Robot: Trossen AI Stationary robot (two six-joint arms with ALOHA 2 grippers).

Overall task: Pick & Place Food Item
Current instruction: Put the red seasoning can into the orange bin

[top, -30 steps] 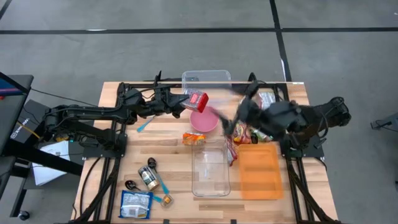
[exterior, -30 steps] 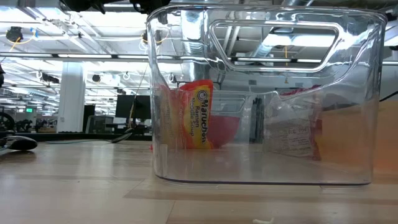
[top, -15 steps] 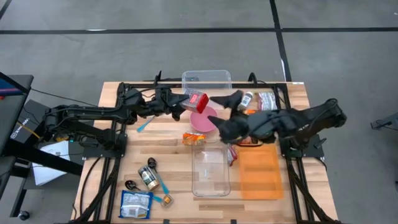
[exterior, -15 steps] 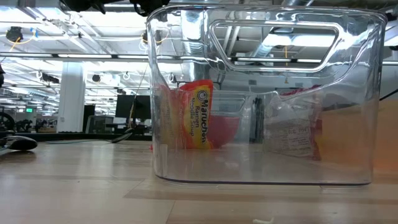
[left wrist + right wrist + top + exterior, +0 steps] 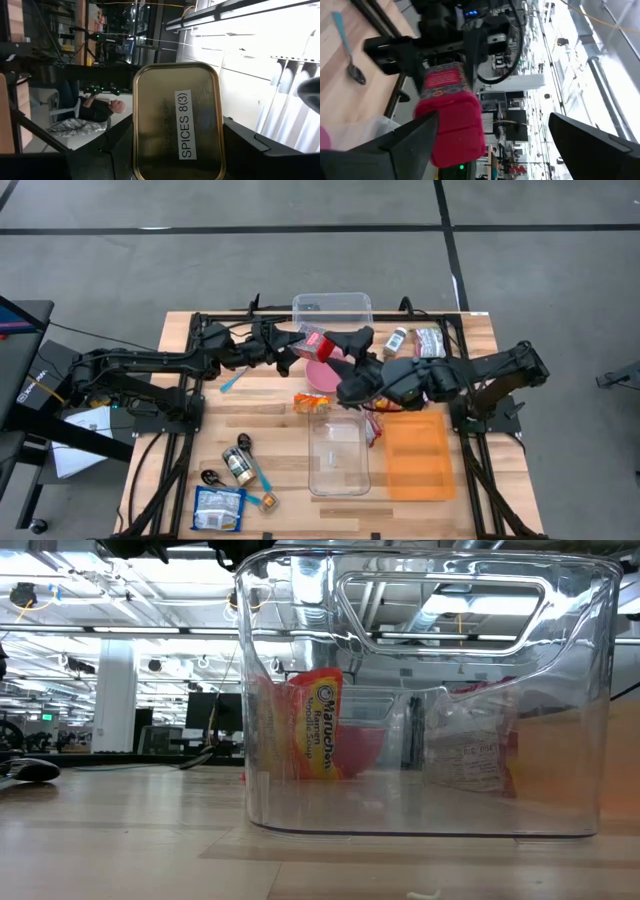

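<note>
Since the earlier high view, the right arm has swung in from the table's right side toward the tin (image 5: 318, 342); nothing else has shifted.

We hold the tin aloft in the left gripper (image 5: 297, 346), high above the table, by the far edge of the pink bowl (image 5: 328, 376). The left fingers (image 5: 90, 155) are clamped on its sides — in the left wrist view the gold base, labelled SPICES 8(3), fills the gap between them. The red lid end points toward the right gripper (image 5: 352, 345), which stands just beside the tin with its fingers (image 5: 415, 137) spread wide and nothing in them.

From here we judge a handover to be the likely step. Hazards:

- Collision. The right gripper is close to the tin; if it advances off-line, one finger may strike the lid and knock the tin askew in the left grip.
- Drop. If we release the left grip before the right fingers have closed, the tin falls onto the bowl or the ramen packet (image 5: 310, 402) beside it.
- Slip. The tin's walls look smooth; a grip taken only on the lid may pull it off — the body would then fall.
- Crowding. Both arms meet over the bowl, with the clear bin (image 5: 338, 452) nearby.
</note>
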